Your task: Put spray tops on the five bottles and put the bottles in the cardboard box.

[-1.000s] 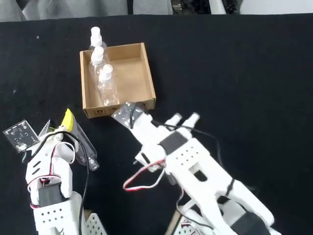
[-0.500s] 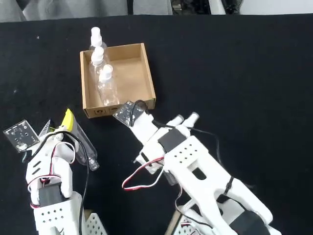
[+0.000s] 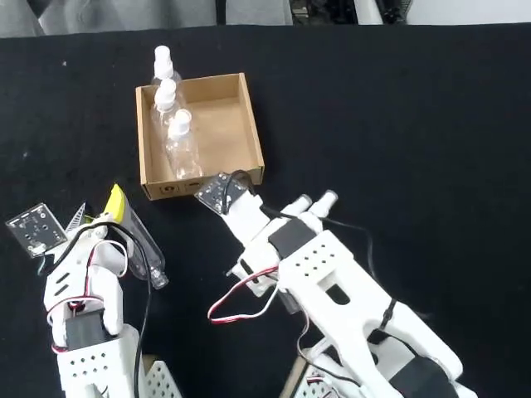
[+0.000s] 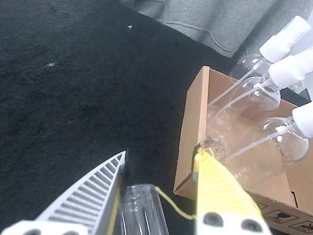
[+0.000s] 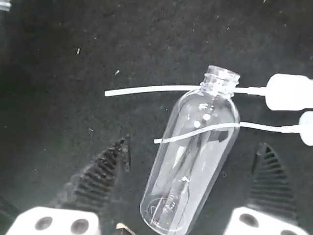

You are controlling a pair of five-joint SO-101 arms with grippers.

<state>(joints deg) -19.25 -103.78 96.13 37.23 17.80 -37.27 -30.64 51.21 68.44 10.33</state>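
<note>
**Left gripper part-open and empty near a bottle, right gripper wide open over a loose bottle**

Left gripper [image 4: 160,155], at 7 o'clock in the high view: one ribbed grey finger [image 4: 88,200] and one ribbed yellow finger [image 4: 220,196], part-open and empty near a bottle [image 4: 142,210]. The bottle is clear plastic and round, with an open mouth and no top. From above it runs slanted next to the yellow finger [image 3: 116,203].

Right gripper [image 5: 193,143], under the white right arm [image 3: 332,282] near table centre: its black ribbed fingers [image 5: 98,176] are spread far apart, one on each side of the loose bottle [image 5: 195,161]. I can't see them touching it. This bottle lies on its side, clear, with rounded shoulders, a threaded neck and no cap.

Two white spray tops [image 5: 288,91] [image 5: 308,128] lie just beside its neck. Their thin white dip tubes cross the neck and the body of the bottle.

The table cloth [image 3: 415,124] is black and slightly fuzzy, with lint specks.

The cardboard box [image 3: 220,124] is farther off at 11 o'clock. It is brown, shallow, open-topped and rectangular. Three capped bottles [image 3: 182,145] [image 3: 166,108] [image 3: 162,66] lean in a row along its 9 o'clock wall. They are clear with white sprayers, and the farthest one pokes past the far wall.
</note>
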